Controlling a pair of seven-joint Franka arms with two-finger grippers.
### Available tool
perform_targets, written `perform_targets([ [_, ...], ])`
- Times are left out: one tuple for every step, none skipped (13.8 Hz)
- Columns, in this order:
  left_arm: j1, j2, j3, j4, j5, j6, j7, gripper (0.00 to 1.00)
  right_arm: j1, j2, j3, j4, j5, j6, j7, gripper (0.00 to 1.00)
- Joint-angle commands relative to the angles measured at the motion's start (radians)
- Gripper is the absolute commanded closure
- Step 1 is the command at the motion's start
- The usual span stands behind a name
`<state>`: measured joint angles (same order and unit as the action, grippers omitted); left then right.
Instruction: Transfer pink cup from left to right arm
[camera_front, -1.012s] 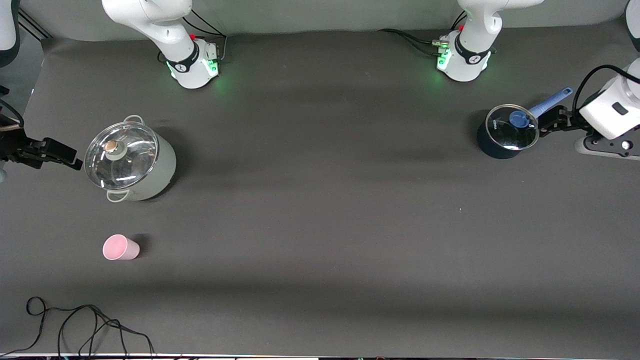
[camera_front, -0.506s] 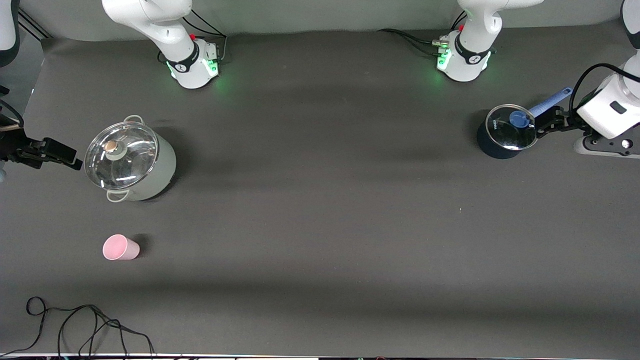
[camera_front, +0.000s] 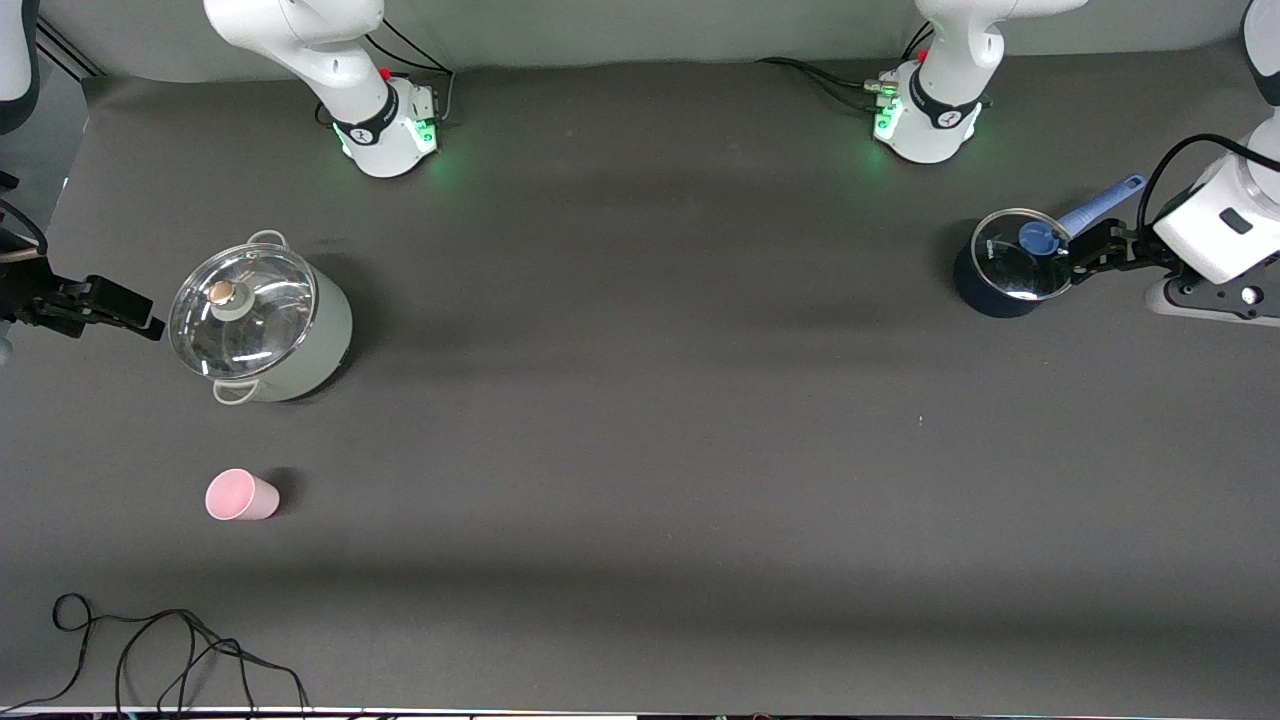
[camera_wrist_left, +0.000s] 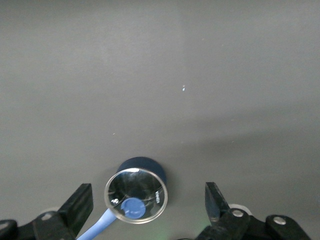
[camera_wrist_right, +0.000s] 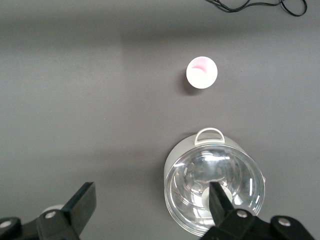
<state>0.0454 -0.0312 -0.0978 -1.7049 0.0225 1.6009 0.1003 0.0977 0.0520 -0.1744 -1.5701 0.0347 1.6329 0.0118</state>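
**Pink cup sitting down at the right arm's end, both grippers empty-handed**

So the pink cup (camera_front: 241, 495) is standing upright on the tabletop, mouth up, near the edge at the right arm's end and nearer the front camera than the big off-white pot with the glass lid (camera_front: 258, 325). Nothing is touching it. It also shows in the right wrist view (camera_wrist_right: 201, 72), well apart from the pot.

The right gripper (camera_front: 100, 305) is hanging over the tabletop edge at its own end, just beside the off-white pot, with its fingers spread wide and nothing between them — the right wrist view shows both fingers apart. The left gripper (camera_front: 1100, 248) is hovering over the handle of the little dark blue saucepan (camera_front: 1010, 265) near the edge at the left arm's end, jaws also wide open and gripping nothing.

Which step is this? Honestly it's reading two ways: either the cup is waiting to be picked up for the handover, or it's already been passed across and set down at the right arm's end. One frame isn't settling that, so I'm not calling a next move. My only guess is that any grab will need the fingers closing around the cup's wall, which tapers.

Writing-wise — there's a small white mark on the saucepan's glass lid rim, too small to read. A black cable (camera_front: 150, 650) is lying near the front corner.
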Motion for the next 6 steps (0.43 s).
perform_targets([
  [0.007,-0.054,0.003,-0.089,-0.030,0.057,0.015,0.00,0.002,-0.006,-0.004,0.002,-0.001,-0.002,0.000,0.00],
  [0.007,-0.091,0.003,-0.146,-0.033,0.098,0.015,0.00,0.003,-0.004,-0.004,0.004,0.001,-0.002,0.002,0.00],
  [0.007,-0.107,0.003,-0.169,-0.033,0.109,0.015,0.00,0.003,-0.006,-0.004,0.002,-0.001,-0.002,0.000,0.00],
  [0.014,-0.105,0.004,-0.167,-0.033,0.106,0.016,0.00,0.003,-0.004,-0.004,0.002,0.001,-0.002,-0.001,0.00],
  [0.027,-0.107,0.003,-0.168,-0.033,0.106,0.021,0.00,0.003,-0.004,-0.002,0.004,0.001,-0.002,0.003,0.00],
  [0.028,-0.110,0.004,-0.168,-0.032,0.097,0.024,0.00,0.003,-0.006,-0.002,0.004,0.001,-0.002,-0.001,0.00],
])
